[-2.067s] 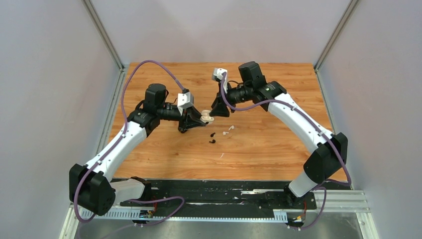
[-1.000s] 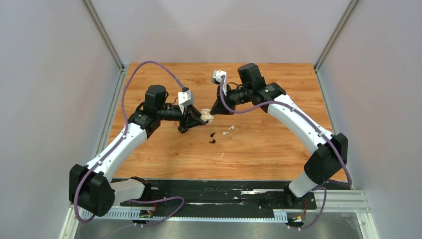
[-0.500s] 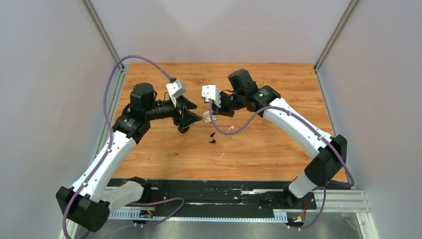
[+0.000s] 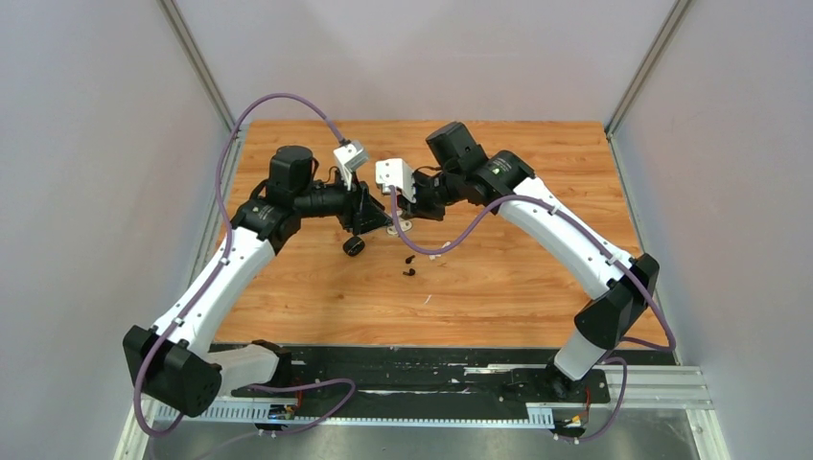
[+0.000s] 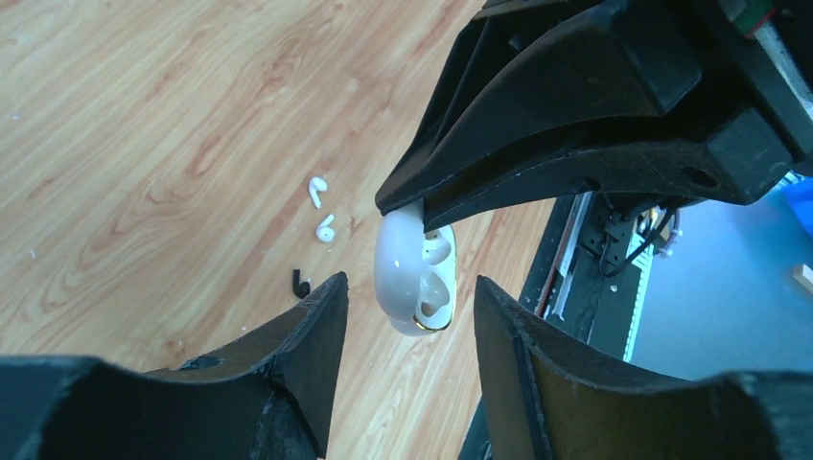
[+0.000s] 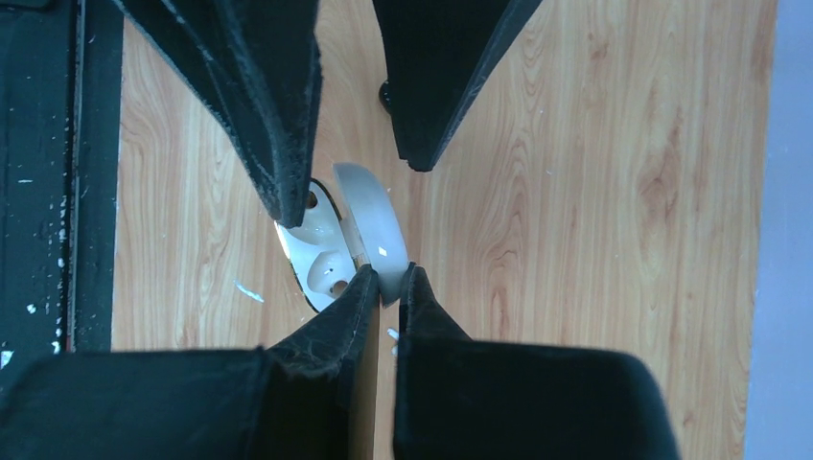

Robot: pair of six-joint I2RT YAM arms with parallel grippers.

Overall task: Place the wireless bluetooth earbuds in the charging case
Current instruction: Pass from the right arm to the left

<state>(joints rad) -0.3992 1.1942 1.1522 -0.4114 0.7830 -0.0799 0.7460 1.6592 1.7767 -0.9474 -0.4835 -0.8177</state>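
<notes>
White and glossy, the white oval charging case (image 6: 369, 225) hangs in the air above the wood-grain surface (image 4: 499, 297), hinged open. The right hand (image 6: 388, 273) has its two black fingers pressed together on the edge of the lid, pinching it. The base half swings beside the lid, with its two moulded wells turned towards the left wrist camera.

The left hand (image 5: 410, 280) faces the right one with its fingers spread, one on each side of the case. In the right wrist view, the tip of one left finger sits at the rim of the base (whether it touches, I cannot tell). The other left finger stands apart from the lid.

Two white stemmed earbuds (image 5: 317, 190) lie on the surface just beside each other, beneath and a little away from the case. Two black earbuds (image 4: 409, 265) lie near them as small dark specks in the top view, close together. Only one of them shows in the left wrist view, next to a finger of the left hand.
</notes>
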